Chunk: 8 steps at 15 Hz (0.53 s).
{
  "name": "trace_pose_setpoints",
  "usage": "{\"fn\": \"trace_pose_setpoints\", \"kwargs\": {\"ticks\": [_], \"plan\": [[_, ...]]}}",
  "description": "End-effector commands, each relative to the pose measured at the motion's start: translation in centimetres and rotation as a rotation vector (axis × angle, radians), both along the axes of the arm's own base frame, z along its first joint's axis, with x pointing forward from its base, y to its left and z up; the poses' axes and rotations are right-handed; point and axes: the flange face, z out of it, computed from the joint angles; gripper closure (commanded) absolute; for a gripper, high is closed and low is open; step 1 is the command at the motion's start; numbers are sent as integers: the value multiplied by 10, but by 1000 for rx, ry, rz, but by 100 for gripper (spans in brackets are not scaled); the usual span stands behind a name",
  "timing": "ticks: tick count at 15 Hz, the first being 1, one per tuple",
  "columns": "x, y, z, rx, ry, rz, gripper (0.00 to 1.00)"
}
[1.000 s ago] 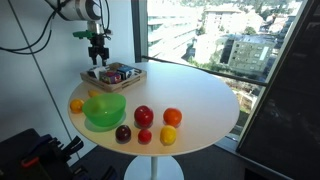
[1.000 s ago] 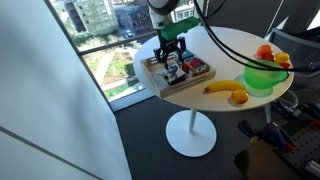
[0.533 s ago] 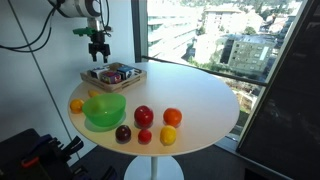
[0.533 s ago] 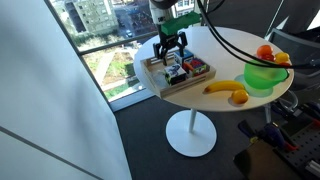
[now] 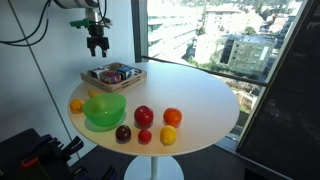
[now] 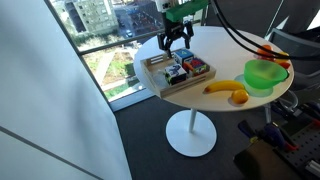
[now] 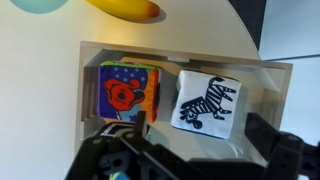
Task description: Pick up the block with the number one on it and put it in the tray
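The light-wood tray (image 5: 110,88) (image 6: 187,89) (image 7: 180,52) stands at the table's edge by the window, with blocks inside it. In the wrist view a block with a white face and a dark zebra drawing (image 7: 208,102) lies right under my gripper (image 7: 199,128). A colourful orange-and-blue block (image 7: 127,92) sits beside it. No number one shows on either face. My gripper (image 5: 97,48) (image 6: 173,42) hangs open above the tray, holding nothing.
A green bowl (image 5: 105,110) (image 6: 263,74) stands near the tray, with a banana (image 6: 228,91) (image 7: 125,8) beside it. A red apple (image 5: 144,116), an orange (image 5: 173,117) and other small fruits lie along the front of the round white table (image 5: 200,95).
My gripper has opened fully and risen straight up from the tray. The blocks stay in the tray.
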Motion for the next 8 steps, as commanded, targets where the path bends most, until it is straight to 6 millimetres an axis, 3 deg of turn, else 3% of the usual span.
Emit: {"fn": "trace_pose_setpoints", "kwargs": {"ticks": [1, 8], "plan": [[-14, -21, 22, -5, 13, -29, 0], [-30, -52, 43, -21, 37, -51, 0]]}}
